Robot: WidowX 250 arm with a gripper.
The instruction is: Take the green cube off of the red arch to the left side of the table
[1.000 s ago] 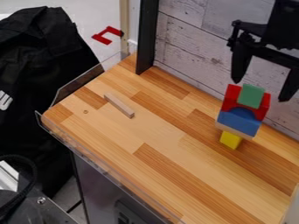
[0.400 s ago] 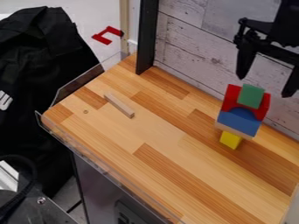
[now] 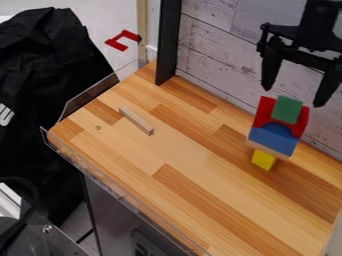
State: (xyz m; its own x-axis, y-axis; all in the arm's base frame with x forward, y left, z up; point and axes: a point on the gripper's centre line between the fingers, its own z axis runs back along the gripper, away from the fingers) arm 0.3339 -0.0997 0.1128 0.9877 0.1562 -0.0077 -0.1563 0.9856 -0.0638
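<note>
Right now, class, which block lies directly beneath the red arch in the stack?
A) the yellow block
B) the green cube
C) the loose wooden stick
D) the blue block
D, since the red arch sits right on top of the blue block.

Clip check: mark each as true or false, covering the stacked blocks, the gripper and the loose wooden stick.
1. The green cube sits on the red arch. True.
2. The gripper is shut on the green cube. False: its fingers are apart and the cube is not held.
3. The yellow block is the lowest of the stacked blocks. True.
4. The blue block rests on top of the red arch. False: the blue block is beneath it.
5. The wooden stick lies on the table. True.
</note>
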